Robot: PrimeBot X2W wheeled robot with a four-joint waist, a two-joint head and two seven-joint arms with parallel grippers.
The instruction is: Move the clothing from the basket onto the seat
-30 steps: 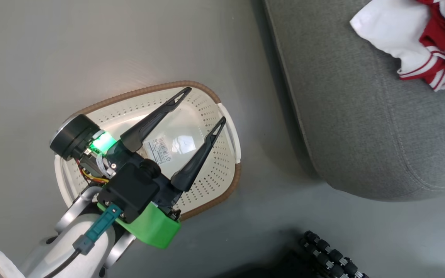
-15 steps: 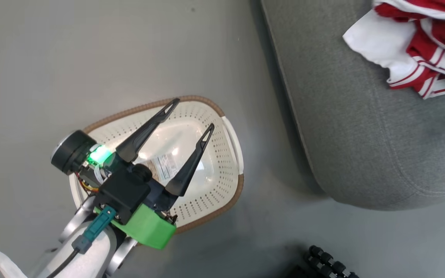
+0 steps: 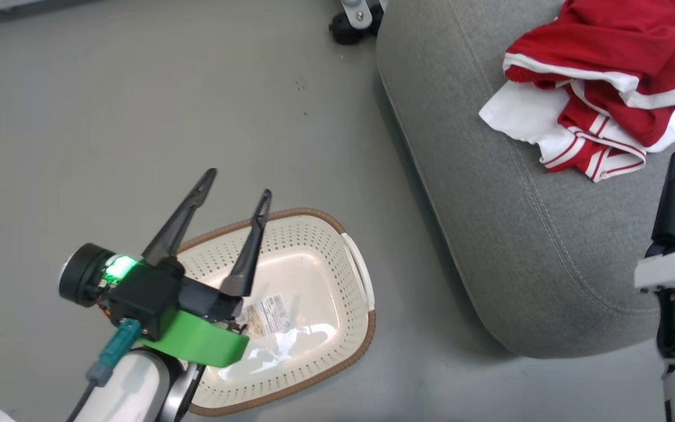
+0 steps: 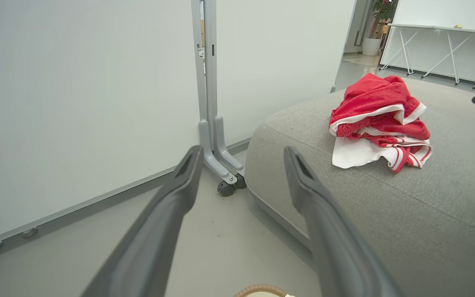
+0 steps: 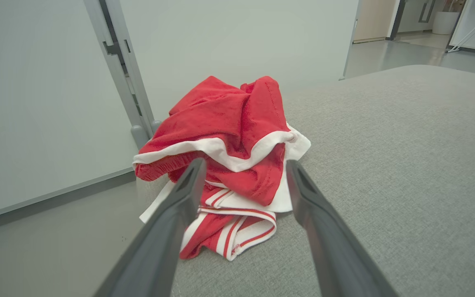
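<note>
Left gripper (image 3: 238,181), jaws spread on nothing, hangs above the basket (image 3: 337,246) on the floor, and its arm hides the basket's near corner. Right gripper (image 5: 245,164), jaws spread, sits just short of the clothing (image 3: 595,70). The head view's edge cuts off 1 of its fingers. The clothing lies heaped on the seat (image 3: 519,264).
</note>
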